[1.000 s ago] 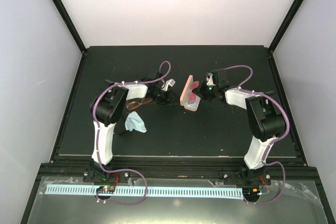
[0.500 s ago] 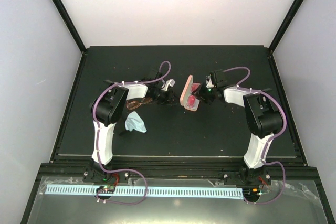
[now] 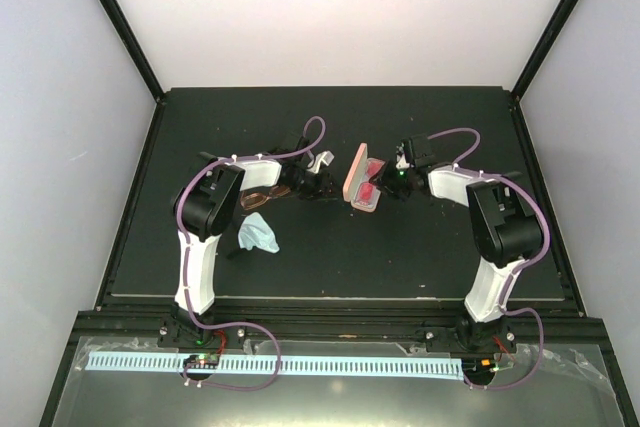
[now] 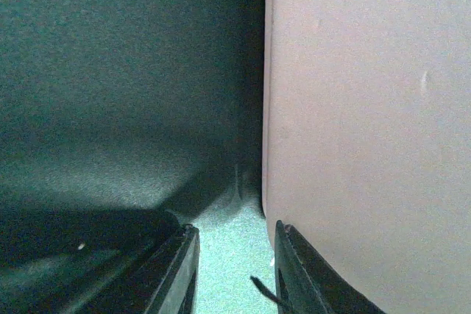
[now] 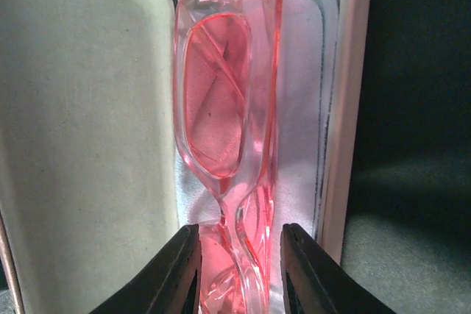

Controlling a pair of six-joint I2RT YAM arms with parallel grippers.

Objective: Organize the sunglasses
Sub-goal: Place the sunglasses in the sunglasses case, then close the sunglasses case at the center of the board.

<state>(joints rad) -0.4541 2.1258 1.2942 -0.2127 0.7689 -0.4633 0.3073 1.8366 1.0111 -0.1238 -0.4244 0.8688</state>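
Note:
The red sunglasses (image 5: 228, 130) lie folded in the tray of the open pink case (image 5: 88, 123); in the top view they show at mid-table (image 3: 368, 189). My right gripper (image 5: 239, 255) is open, its jaws straddling the bridge with small gaps on both sides; it sits at the case's right side (image 3: 390, 183). The amber-brown sunglasses (image 3: 260, 196) lie on the mat beside my left arm. My left gripper (image 4: 235, 262) is open and empty, low over the mat, its right finger against the outside of the pink case lid (image 4: 368, 108); in the top view it is just left of the case (image 3: 322, 183).
A pale blue cloth (image 3: 260, 234) lies on the black mat (image 3: 330, 257) in front of the left arm. The mat's raised frame (image 3: 135, 207) bounds the work area. Purple cables loop over both arms.
My right gripper has edged a little left and closer to the pink case, over the red sunglasses. The left arm has stayed still.

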